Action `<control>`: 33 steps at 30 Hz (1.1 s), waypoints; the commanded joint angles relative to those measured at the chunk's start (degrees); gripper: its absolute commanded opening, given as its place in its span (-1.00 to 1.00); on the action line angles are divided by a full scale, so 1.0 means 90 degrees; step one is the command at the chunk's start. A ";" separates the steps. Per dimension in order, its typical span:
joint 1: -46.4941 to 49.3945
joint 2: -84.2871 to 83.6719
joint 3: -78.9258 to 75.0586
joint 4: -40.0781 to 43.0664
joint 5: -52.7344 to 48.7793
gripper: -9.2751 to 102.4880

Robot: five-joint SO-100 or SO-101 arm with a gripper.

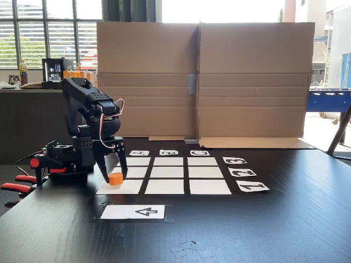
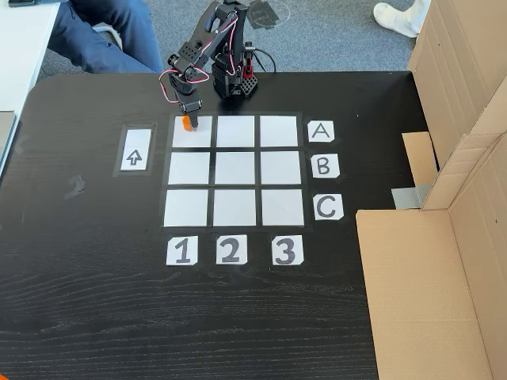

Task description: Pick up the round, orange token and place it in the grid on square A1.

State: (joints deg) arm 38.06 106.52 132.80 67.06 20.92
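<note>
The orange token [image 1: 115, 179] [image 2: 187, 123] stands low at the far-left edge of square A1 [image 1: 123, 188] [image 2: 196, 136], the corner cell of the grid [image 1: 170, 174] [image 2: 235, 170] in line with the A tag [image 2: 319, 131] and the 1 tag [image 2: 181, 250]. My black gripper [image 1: 115, 177] [image 2: 188, 117] points straight down over it. Its fingers [image 1: 105, 171] flank the token closely on both sides and look shut on it. The token's base seems to rest on or just above the paper. In a fixed view from above, the gripper hides the token's far side.
A white arrow card [image 1: 133, 212] [image 2: 135, 150] lies beside the grid near A1. Cardboard walls [image 1: 203, 82] [image 2: 444, 237] border the table. Red-handled clamps [image 1: 19, 186] hold the arm's base [image 1: 63, 159]. A seated person's legs [image 2: 103, 36] are by the table's far edge.
</note>
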 commanded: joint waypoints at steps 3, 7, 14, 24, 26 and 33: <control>-0.0254 -0.0127 0.0039 -0.0117 -0.0010 -0.60; -0.0420 -0.0225 0.0146 -0.0225 -0.0020 -0.60; -0.0537 -0.0273 0.0244 -0.0332 -0.0020 -0.60; -0.0303 -0.0186 0.0293 -0.0400 0.0020 -0.60; -0.0244 -0.0127 0.0322 -0.0410 0.0020 -0.60; -0.0059 -0.0020 0.0400 -0.0430 0.0000 -0.60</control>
State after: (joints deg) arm 36.47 105.64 136.14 63.37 21.27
